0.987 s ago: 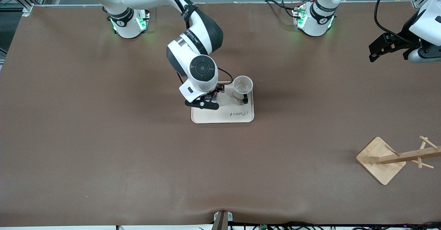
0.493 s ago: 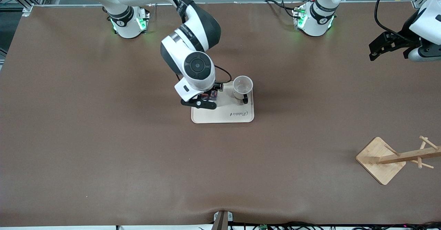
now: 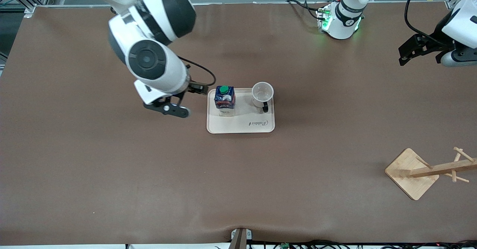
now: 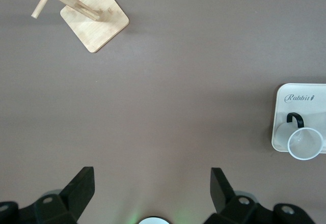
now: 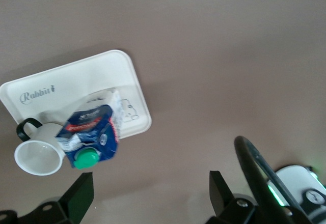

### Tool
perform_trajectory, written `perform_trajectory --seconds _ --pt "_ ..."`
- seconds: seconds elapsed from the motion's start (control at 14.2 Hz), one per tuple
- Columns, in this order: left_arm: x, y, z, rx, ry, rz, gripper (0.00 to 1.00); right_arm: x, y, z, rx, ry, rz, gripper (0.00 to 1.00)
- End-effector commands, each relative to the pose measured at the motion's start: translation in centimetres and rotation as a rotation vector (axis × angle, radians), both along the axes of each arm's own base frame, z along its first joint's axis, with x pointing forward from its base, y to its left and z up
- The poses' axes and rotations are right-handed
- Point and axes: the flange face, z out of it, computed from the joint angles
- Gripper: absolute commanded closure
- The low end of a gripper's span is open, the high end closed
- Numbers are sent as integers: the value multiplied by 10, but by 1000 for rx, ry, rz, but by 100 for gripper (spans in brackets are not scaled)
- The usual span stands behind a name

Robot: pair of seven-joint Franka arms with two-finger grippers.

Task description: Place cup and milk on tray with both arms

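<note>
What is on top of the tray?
The tray carries the milk and the cup, standing side by side. The cup's inside looks empty. The dog drawing is partly covered by the milk.

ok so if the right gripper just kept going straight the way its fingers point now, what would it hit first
Probably only bare table. The right gripper is open and points down at the brown table beside the tray. The milk and cup stand on the tray, off its line, though depth is hard to judge.

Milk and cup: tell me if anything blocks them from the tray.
Nothing does. The milk and cup both stand on the tray already, side by side.
</note>
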Motion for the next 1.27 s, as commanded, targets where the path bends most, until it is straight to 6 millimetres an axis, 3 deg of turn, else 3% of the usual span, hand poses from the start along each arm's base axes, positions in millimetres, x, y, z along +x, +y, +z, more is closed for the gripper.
perform_trajectory --seconds 0.0,0.14,0.28,0.56,0.92,1.2 --pt "-3 -4 6 -14 0 -6 0 -5 -45 57 -2 -61 -55 0" --pt "1 -4 2 -15 2 -5 0 -11 -63 68 -9 -84 2 0" --pt "2 -5 2 -16 -7 -5 0 -14 -94 70 1 -84 29 0" --pt "2 -4 2 -16 -7 -4 0 -15 -176 66 58 -128 176 0" --pt "-3 -7 6 -14 -12 -10 0 -10 -257 99 6 -212 188 0" --pt "-3 -7 8 -7 -15 -20 0 -7 -322 104 28 -211 245 0"
